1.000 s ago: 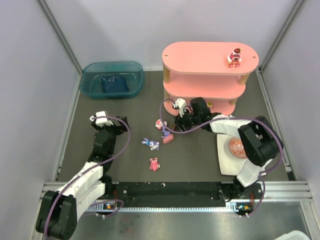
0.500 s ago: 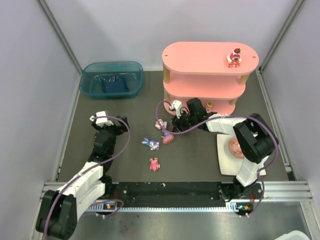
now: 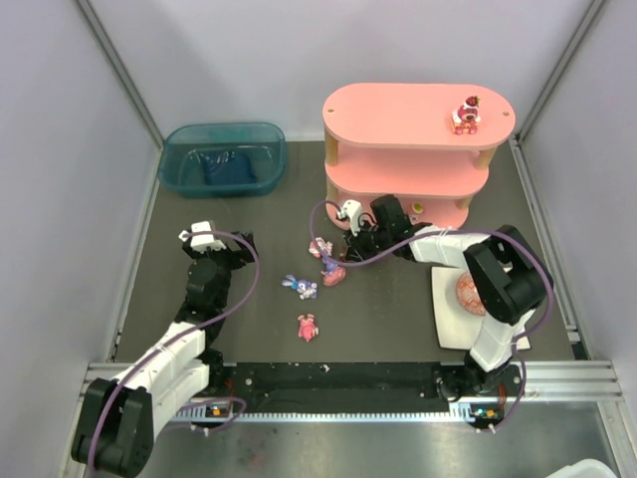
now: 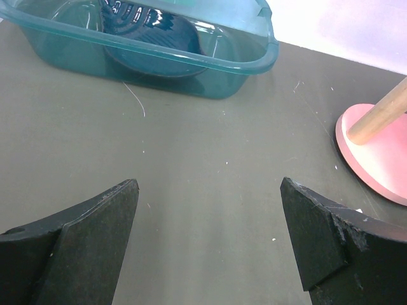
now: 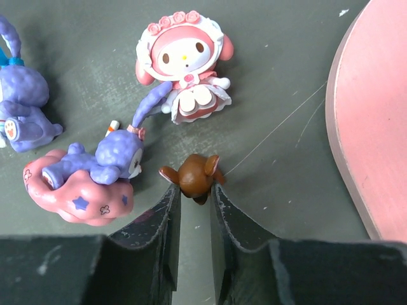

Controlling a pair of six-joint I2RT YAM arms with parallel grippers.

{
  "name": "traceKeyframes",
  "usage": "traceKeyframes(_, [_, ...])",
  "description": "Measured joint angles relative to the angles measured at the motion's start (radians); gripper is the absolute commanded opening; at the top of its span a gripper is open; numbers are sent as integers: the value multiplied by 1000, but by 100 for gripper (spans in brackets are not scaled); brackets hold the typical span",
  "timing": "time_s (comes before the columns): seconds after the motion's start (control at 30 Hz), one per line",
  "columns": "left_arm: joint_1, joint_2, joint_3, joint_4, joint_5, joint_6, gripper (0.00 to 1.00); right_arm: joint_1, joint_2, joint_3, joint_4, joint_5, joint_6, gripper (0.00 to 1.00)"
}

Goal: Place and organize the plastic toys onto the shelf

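- The shelf (image 3: 418, 149) stands far right on the worktop (image 3: 388, 314), the bin (image 3: 224, 159) far left.
- One figurine (image 3: 465, 115) stands on the shelf's top board.
- A tiny figure (image 5: 193, 178) sits between the right fingers (image 5: 162, 225), before the shelf.
- The bunny (image 3: 299, 287) lies left of them, the egg (image 3: 468, 292) right.

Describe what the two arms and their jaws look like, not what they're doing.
Both the left arm and the right arm are slim and jointed, with black joint housings and white link shells. A thin purple cable loops loosely along each. The jaws are matte black, flat, wedge-shaped plates, scuffed pale at the edges. No markings are legible.
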Motion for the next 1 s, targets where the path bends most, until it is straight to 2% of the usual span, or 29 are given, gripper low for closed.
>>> traceKeyframes(0.07, [0,0,0,0,0,0,99,0,1,6,-5,0,1,6])
traceKeyframes(0.2, [0,0,0,0,1,0,99,0,1,18,-17,0,2,0])
traceKeyframes(0.6, [0,0,0,0,3,0,99,0,-8,16,-29,21,42,0])
traceKeyframes(1.0, [1,0,0,0,3,-1,99,0,-184,-24,-21,92,141,0])
